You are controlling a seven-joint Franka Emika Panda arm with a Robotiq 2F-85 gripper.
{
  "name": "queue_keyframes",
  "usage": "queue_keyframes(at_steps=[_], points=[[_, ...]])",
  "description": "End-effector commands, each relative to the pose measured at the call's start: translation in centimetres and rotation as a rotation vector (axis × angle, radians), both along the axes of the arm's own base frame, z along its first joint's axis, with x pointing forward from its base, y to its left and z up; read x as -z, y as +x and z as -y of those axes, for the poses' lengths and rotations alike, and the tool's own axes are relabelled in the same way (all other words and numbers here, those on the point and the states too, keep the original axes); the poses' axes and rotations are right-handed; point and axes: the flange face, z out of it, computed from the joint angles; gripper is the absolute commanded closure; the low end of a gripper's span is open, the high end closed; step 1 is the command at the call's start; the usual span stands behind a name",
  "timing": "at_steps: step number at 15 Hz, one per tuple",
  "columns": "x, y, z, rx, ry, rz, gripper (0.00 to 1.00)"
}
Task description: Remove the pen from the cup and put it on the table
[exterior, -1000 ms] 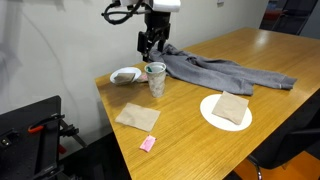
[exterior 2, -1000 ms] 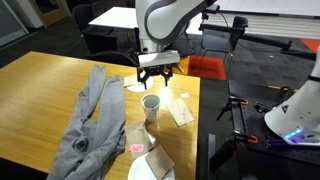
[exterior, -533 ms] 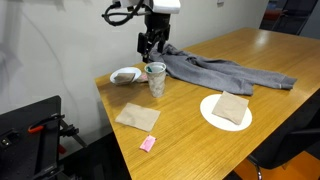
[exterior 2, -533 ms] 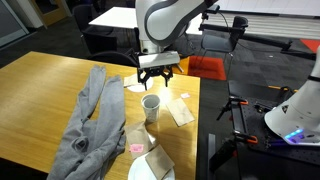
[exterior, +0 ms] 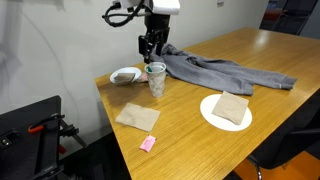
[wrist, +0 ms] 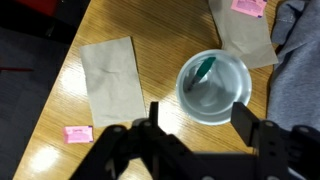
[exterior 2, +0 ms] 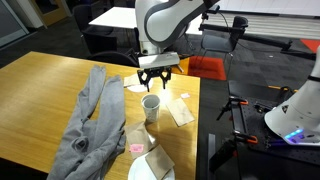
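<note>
Next to nothing has moved since the earlier frames: arm parked in the same spot, claw [exterior: 150,46] hovering just above the cup [exterior: 156,78], nothing on the counter [exterior: 190,132] shifted. In the wrist view the claw [wrist: 198,110] is spread, fingers either side of empty air, pinching nothing; they have narrowed partway.

Containers, big to small:
- The plate [exterior: 207,110] carries a folded tan napkin [exterior: 231,108].
- The bowl [exterior: 126,75] sits just beside the cup; it holds a folded tan napkin.
- The cup stands upright near the counter edge, beside the grey garment [exterior: 215,70]. Its only visible content is the pen [wrist: 204,68], green, leaning against the inner wall, top end near the rim.

Handling judgement:
- The pen looks light, stiff, thin and smooth, so it is likely to slip or swivel in a loose pinch.
- The best hold is the upper end by the rim, fingers across the shaft, then a straight lift.
- The cup looks light and tall, so it tips easily if a finger knocks the rim or the pen drags on the wall.
</note>
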Motion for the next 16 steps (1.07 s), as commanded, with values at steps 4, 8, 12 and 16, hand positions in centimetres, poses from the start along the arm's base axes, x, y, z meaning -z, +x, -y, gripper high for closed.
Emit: queue_keyframes(at_steps=[4,8,12,16], points=[[0.3,0.5,-0.8,0.034,-0.025,-0.005,0.66],[0.9,0.4,-1.1,0.037,-0.026,-0.017,0.70],[1.6,0.5,-1.5,0.028,-0.026,-0.029,0.69],[2.2,0.8,-1.9,0.017,-0.029,-0.030,0.68]])
